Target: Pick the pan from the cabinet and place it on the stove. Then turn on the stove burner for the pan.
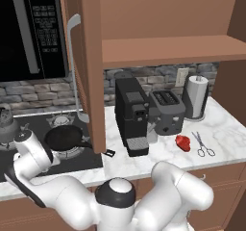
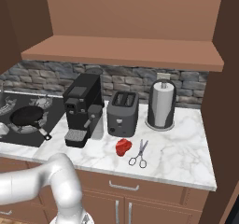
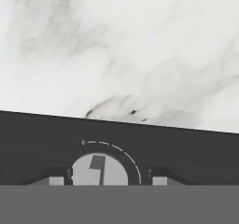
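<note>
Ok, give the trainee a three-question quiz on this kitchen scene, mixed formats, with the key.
1. True or false: the pan already sits on a burner of the stove.
2. Multiple choice: what lies on the counter right beside the scissors? A) a lemon B) a small red object C) a spoon
3. Short answer: in the hand view, what round silver part sits between the finger tips of the gripper?

Key:
1. True; the cabinet shelf above holds nothing visible.
2. B, the small red object.
3. A stove knob, set in the black cooktop front edge.
</note>
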